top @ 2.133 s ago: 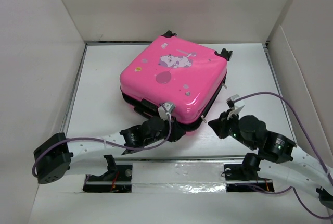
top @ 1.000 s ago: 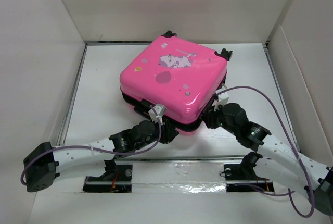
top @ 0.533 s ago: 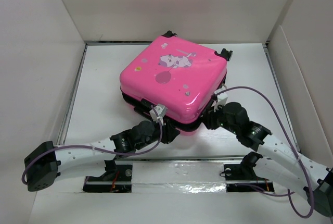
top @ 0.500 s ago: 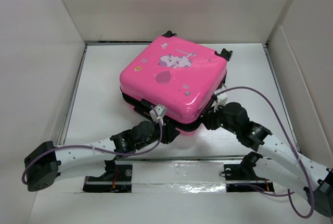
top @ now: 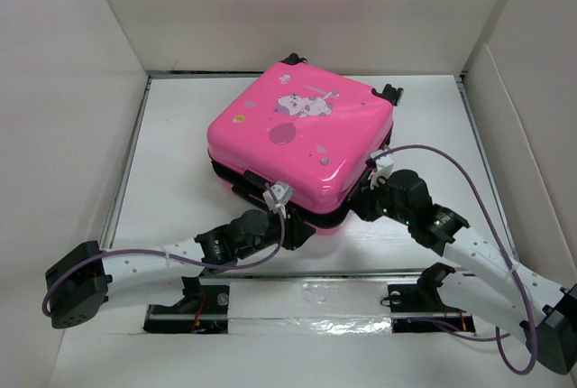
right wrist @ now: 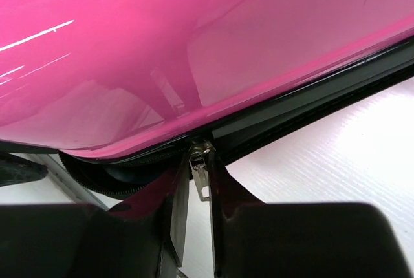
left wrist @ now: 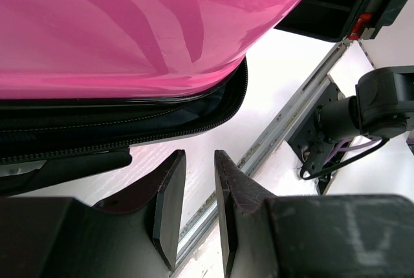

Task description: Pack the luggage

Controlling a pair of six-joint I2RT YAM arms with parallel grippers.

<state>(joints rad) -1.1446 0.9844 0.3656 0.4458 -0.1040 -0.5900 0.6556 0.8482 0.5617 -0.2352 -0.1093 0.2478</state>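
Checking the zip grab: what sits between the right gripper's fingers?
The luggage zipper pull hangs inside the right gripper, seen in the right wrist view.

Beyond the left claw [top: 300, 226] and the right claw [top: 361, 204] we see a plain white back wall [top: 306, 9]. A white left panel [top: 54, 135] rises well outside the left claw, and a white right panel [top: 532, 117] outside the right claw. Under both lies a white worktop [top: 180, 135], evenly lit with soft shadows. A thin metal rail [top: 126, 171] borders it left of the left claw. Behind the claws, a glossy taped strip [top: 306, 294] crosses the near edge.
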